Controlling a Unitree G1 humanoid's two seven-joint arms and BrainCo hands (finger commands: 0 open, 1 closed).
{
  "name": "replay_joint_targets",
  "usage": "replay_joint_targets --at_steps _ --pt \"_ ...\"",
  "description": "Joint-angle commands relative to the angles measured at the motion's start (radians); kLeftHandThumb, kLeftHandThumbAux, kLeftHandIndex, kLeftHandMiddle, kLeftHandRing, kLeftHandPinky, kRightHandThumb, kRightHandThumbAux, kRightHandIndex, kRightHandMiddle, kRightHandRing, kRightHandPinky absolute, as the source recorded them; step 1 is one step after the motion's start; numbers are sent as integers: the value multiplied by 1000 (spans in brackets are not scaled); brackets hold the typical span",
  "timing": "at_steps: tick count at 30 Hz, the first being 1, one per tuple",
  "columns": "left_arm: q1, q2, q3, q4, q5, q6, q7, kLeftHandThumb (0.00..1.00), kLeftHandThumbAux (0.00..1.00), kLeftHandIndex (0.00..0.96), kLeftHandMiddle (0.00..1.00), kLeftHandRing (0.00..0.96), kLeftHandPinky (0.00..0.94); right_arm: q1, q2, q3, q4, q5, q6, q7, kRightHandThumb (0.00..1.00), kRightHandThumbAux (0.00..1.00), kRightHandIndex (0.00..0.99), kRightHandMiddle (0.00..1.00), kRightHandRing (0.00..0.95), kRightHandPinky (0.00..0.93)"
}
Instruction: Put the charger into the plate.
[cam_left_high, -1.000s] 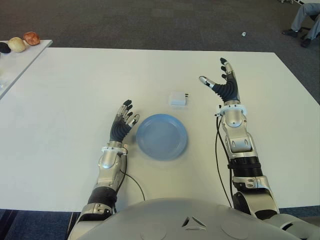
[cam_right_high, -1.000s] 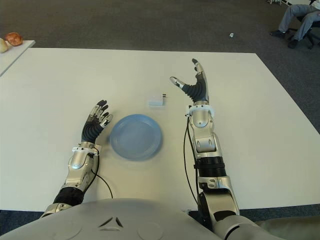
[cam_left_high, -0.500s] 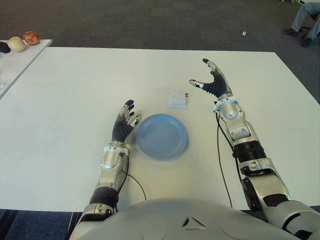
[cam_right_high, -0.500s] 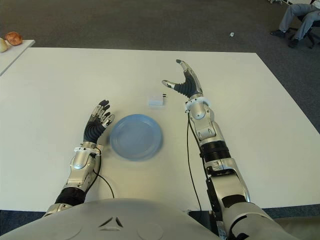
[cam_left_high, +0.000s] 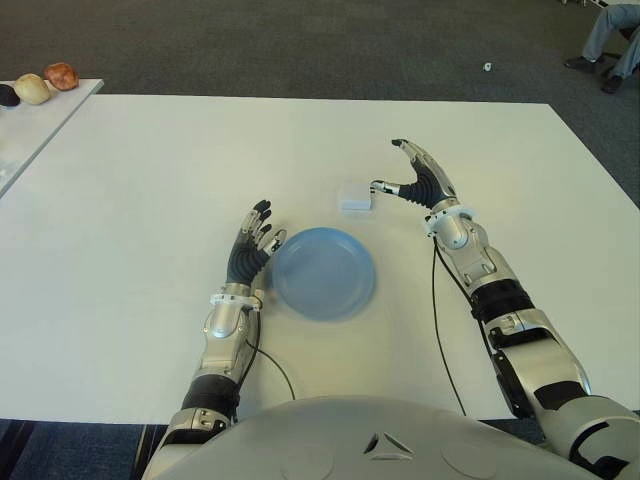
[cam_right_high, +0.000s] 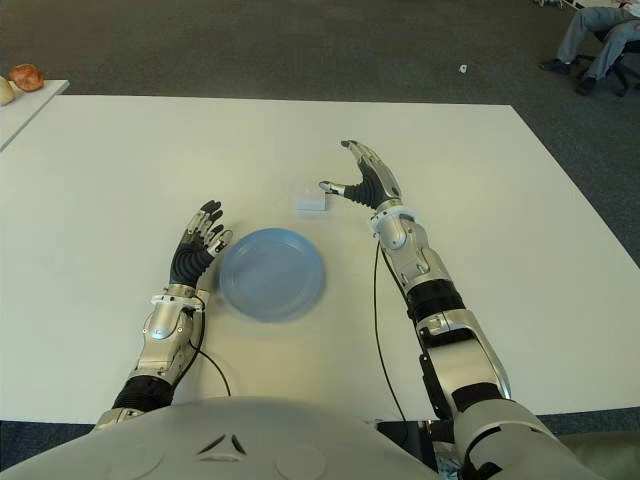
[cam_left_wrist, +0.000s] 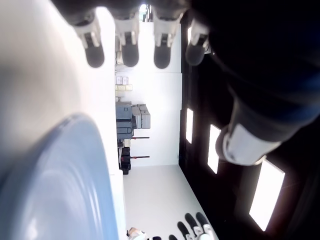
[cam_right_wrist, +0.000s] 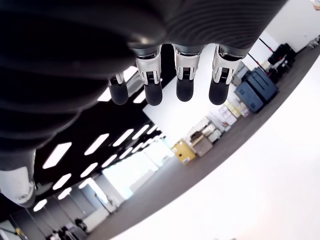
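Observation:
A small white charger (cam_left_high: 354, 197) lies on the white table (cam_left_high: 130, 190), just beyond the round blue plate (cam_left_high: 324, 272). My right hand (cam_left_high: 408, 172) hovers at the charger's right side with fingers spread and holds nothing; its thumb tip is close to the charger's right edge. The right wrist view shows the straight fingers (cam_right_wrist: 183, 85) with nothing between them. My left hand (cam_left_high: 250, 243) shows just left of the plate, fingers extended and empty. In the left wrist view the plate's rim (cam_left_wrist: 75, 165) sits close by.
A second table (cam_left_high: 30, 125) at the far left carries some round items (cam_left_high: 47, 83). A seated person's legs (cam_left_high: 610, 40) show at the far right on the dark carpet. A small white scrap (cam_left_high: 487, 68) lies on the floor.
My right hand has swung left and down from an upright pose to beside the charger. The left hand, plate and charger have stayed where they were.

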Motion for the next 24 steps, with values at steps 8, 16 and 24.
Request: replay_joint_targets --at_steps 8,16,24 --pt "166 -65 -38 111 12 44 14 0 654 28 83 73 73 -127 -50 171 348 -183 -169 -161 195 408 0 0 0 0" --pt "178 -70 -42 99 16 42 12 0 658 26 80 70 75 -182 -60 243 429 -252 -230 -241 212 388 0 0 0 0" --pt "184 -74 -50 93 12 51 10 0 646 25 77 64 64 -231 -44 306 509 -301 -236 -316 217 367 0 0 0 0"
